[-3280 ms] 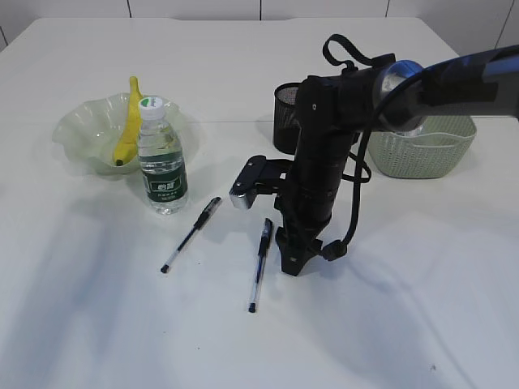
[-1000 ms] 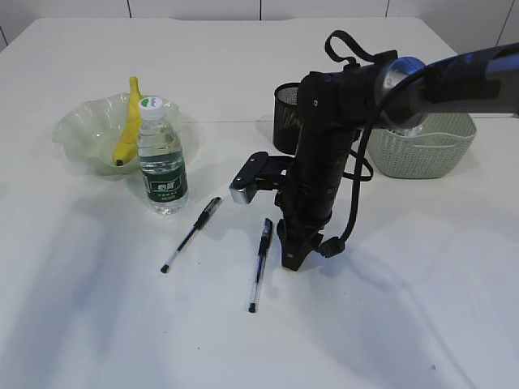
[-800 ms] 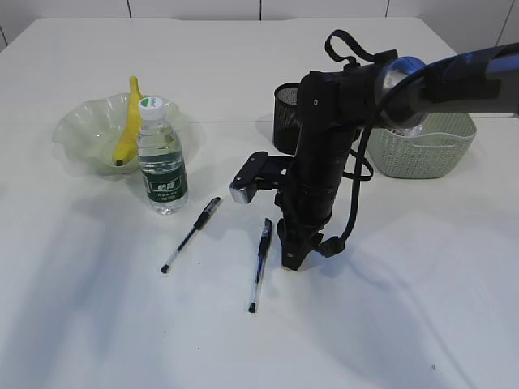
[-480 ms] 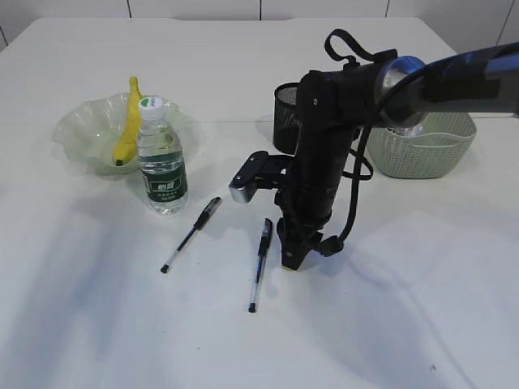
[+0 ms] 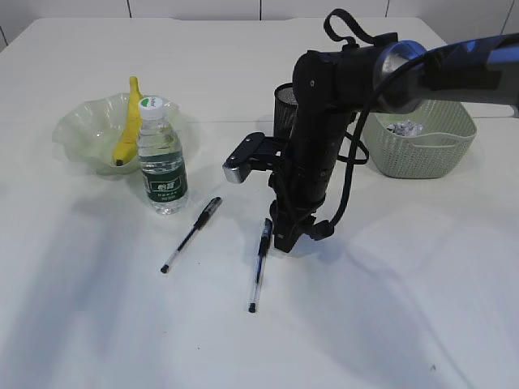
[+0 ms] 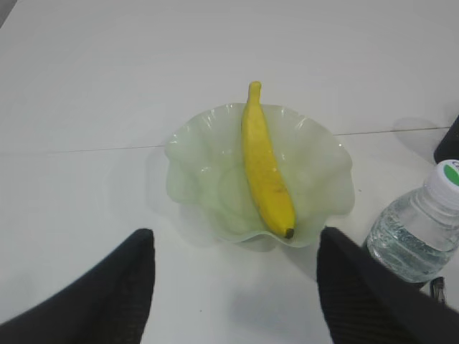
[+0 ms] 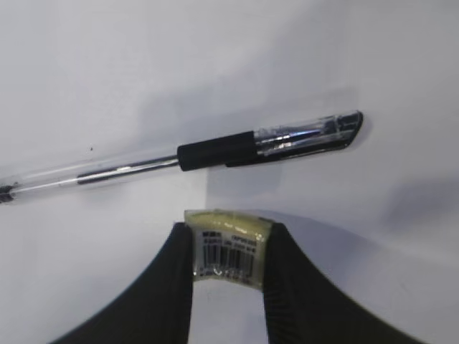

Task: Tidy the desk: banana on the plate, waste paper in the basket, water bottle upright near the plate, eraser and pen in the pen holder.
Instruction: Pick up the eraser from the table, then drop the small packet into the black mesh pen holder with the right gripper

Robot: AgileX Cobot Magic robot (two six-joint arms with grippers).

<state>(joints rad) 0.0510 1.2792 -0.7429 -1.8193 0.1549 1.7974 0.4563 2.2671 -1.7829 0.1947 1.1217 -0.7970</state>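
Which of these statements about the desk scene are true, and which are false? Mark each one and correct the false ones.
1. The banana lies in the plate. True.
2. The water bottle lies on its side. False: it stands upright.
3. The right claw grips an eraser. True.
4. Both pens are in the pen holder. False: the two pens lie on the table.
5. The left claw holds the banana. False: it is open above the plate.

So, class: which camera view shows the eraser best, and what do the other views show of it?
The right wrist view: the eraser, yellowish with a barcode label, sits pinched between the right gripper's fingers, beside a pen. In the exterior view the arm hides it. The left wrist view does not show it.
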